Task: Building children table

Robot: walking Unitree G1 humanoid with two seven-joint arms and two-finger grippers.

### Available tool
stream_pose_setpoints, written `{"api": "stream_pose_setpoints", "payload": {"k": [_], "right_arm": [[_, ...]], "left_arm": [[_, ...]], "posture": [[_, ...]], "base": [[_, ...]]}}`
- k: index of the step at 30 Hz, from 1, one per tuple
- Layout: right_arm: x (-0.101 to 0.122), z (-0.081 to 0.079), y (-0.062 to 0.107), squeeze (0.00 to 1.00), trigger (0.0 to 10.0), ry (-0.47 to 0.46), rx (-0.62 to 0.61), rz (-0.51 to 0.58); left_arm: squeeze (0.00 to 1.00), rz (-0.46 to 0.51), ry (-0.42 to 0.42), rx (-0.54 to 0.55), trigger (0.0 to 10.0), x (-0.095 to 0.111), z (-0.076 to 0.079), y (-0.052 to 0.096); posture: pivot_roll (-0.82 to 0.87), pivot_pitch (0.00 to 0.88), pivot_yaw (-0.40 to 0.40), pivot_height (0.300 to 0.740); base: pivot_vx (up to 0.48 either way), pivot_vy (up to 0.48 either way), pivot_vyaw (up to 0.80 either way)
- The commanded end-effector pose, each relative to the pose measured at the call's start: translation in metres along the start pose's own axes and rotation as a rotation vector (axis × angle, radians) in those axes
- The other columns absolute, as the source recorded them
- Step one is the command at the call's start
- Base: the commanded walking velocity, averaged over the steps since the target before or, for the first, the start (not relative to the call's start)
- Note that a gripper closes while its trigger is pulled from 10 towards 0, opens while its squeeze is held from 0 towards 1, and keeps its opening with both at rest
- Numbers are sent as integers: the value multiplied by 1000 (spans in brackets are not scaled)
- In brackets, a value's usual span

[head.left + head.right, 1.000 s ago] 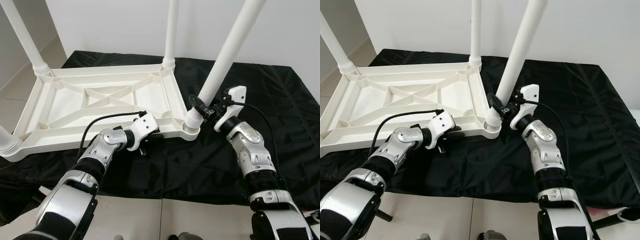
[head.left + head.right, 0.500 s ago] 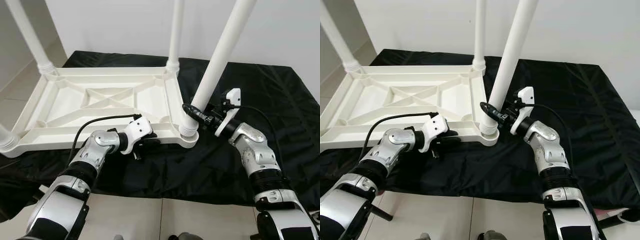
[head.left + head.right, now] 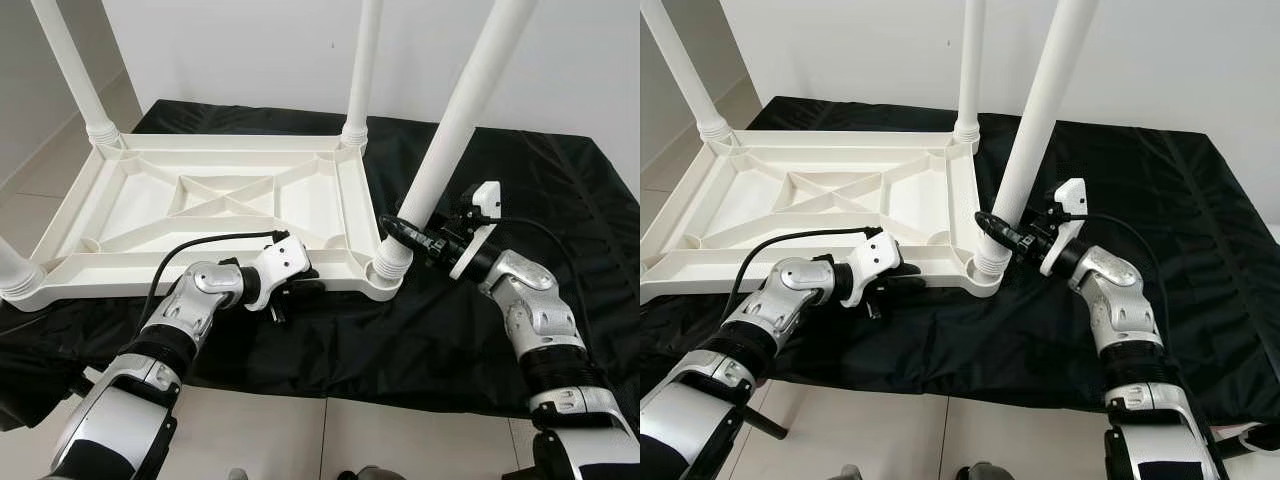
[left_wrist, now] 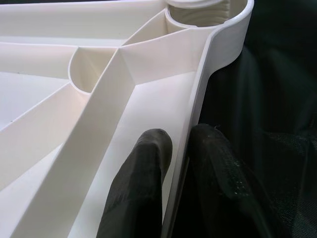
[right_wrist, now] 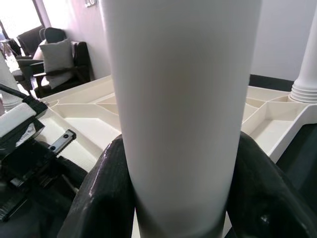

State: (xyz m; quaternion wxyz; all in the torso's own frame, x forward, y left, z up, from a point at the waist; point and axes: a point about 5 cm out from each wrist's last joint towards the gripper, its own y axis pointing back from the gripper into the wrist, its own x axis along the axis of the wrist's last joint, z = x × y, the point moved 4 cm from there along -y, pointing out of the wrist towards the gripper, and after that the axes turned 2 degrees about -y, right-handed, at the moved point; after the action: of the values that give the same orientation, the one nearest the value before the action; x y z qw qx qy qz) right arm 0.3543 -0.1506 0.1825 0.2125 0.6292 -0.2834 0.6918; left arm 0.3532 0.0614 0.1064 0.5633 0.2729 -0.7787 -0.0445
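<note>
**Upturned table, both grippers clamped on it**

A white plastic tabletop [image 3: 210, 210] lies upside down on a black cloth [image 3: 520, 190], its underside showing a raised rim, crossing ribs and a round socket at each corner. Round white legs stand up from the sockets: one at the far left corner [image 3: 68, 65], one at the far right corner [image 3: 362, 65], and a leg [image 3: 455, 125] at the near right corner that leans away to the right instead of standing straight. At the near left corner only a leg base [image 3: 12, 278] shows at the frame's edge.

The left gripper [image 3: 290, 292] pinches the tabletop's near rim, just left of the near right socket; in the left wrist view one finger [image 4: 141, 188] lies inside the rim and the other outside, against the cloth. The right gripper [image 3: 405, 236] grips the leaning leg low down, just above its ribbed collar; in the right wrist view its fingers [image 5: 106, 193] wrap both sides of the shaft.

The cloth is bare to the right of the tabletop and along its near edge. A white wall stands close behind the far edge, and pale floor shows to the left.
</note>
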Motion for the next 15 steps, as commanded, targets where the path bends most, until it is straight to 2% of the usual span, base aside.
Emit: {"api": "stream_pose_setpoints", "payload": {"k": [1, 7, 15], "right_arm": [[-17, -4, 5, 0, 10000, -40, 14, -69], [-22, -17, 6, 0, 10000, -48, 87, -91], [-23, -24, 6, 0, 10000, -66, 114, -94]], "left_arm": [[0, -1, -6, -149, 10000, -1, 18, -2], [0, -4, -8, -148, 10000, 0, 18, -2], [0, 1, -11, -148, 10000, 2, 18, -3]], "posture": [[-88, 0, -12, 740], [-88, 0, -12, 740], [-92, 5, -11, 740]], "base": [[0, 0, 0], [0, 0, 0], [0, 0, 0]]}}
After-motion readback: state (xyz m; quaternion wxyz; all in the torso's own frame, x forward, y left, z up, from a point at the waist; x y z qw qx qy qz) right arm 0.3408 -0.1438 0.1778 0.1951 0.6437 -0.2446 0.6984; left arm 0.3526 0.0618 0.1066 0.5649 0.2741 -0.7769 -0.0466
